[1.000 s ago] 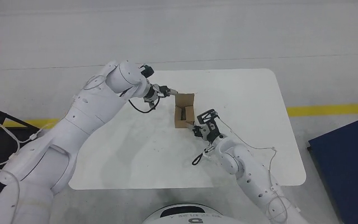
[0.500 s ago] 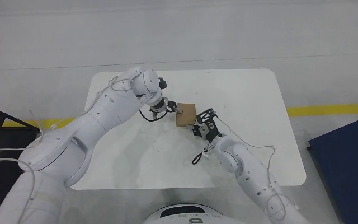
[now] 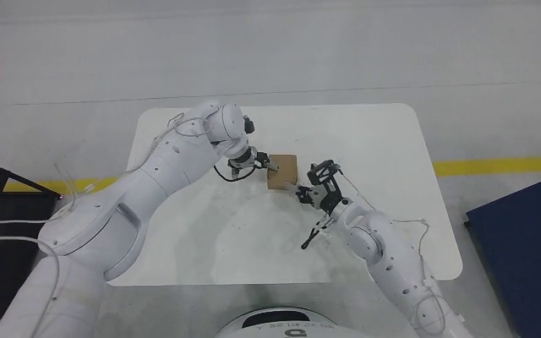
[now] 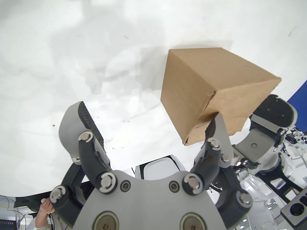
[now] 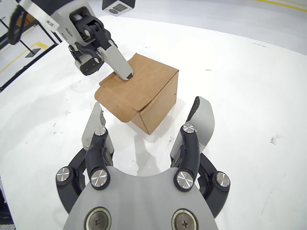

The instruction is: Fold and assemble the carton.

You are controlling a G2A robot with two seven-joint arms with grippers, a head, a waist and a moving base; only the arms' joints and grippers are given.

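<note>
Though spread, left gripper point(image 5: 108, 72) fingertip point(image 5: 127, 74) on carton point(image 5: 146, 84)

1. One brown, box-shaped cardboard carton point(image 3: 281, 171).
2. One white table point(image 3: 372, 152) with rounded corners.
3. Two grey-and-black metal grippers: the left gripper point(image 4: 148, 111) and the right gripper point(image 5: 147, 104).
4. Two fingers point(image 5: 203, 113) on each gripper, four in all.
5. One yellow painted floor line point(image 3: 486, 166).
</note>
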